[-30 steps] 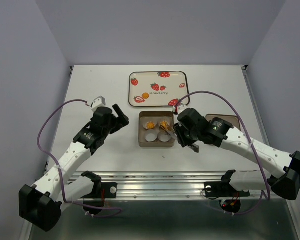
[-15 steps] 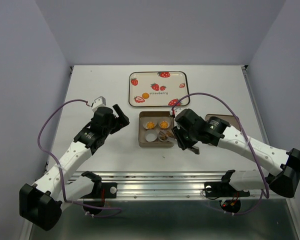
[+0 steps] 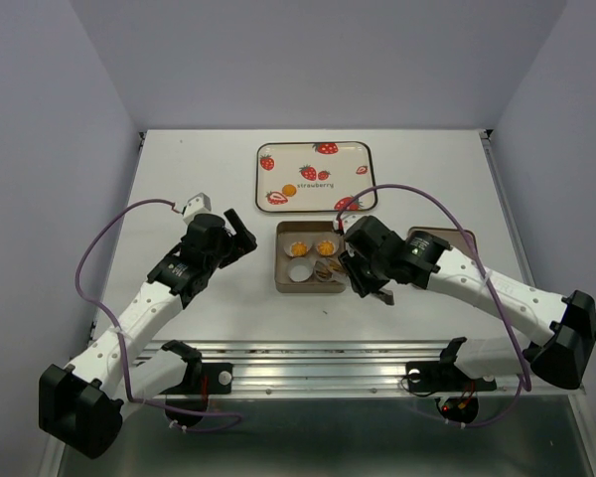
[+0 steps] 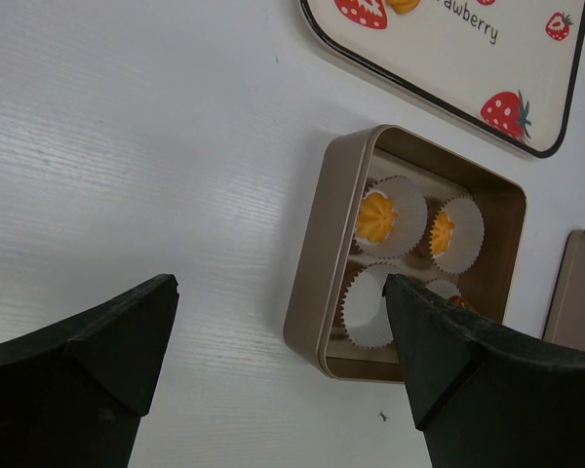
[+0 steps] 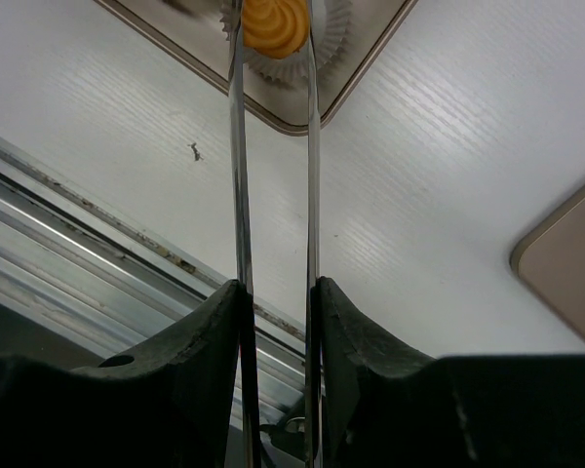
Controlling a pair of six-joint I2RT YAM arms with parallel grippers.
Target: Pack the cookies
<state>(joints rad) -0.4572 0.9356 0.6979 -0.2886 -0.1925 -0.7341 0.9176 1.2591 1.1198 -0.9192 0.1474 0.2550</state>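
A tan box [image 3: 283,260] holds white paper cups. Two orange-yellow cookies [image 3: 298,247] [image 3: 326,246] sit in its far cups; they also show in the left wrist view [image 4: 375,216] [image 4: 441,232]. The near left cup [image 4: 369,307] is empty. My right gripper [image 5: 278,292] is shut on metal tongs [image 5: 238,146]. The tongs pinch a third cookie [image 5: 273,24] in the near right cup [image 5: 336,39]. A fourth cookie [image 3: 289,190] lies on the strawberry tray [image 3: 363,164]. My left gripper [image 4: 278,288] is open and empty, above the table left of the box [image 4: 317,263].
The box's tan lid [image 3: 462,237] lies right of the box, partly under my right arm, and shows in the right wrist view [image 5: 565,278]. The table's metal front rail [image 3: 308,353] runs close before the box.
My right gripper has shifted left and down, bringing the tongs and cookie into the box's near right cup. The left arm has barely moved.
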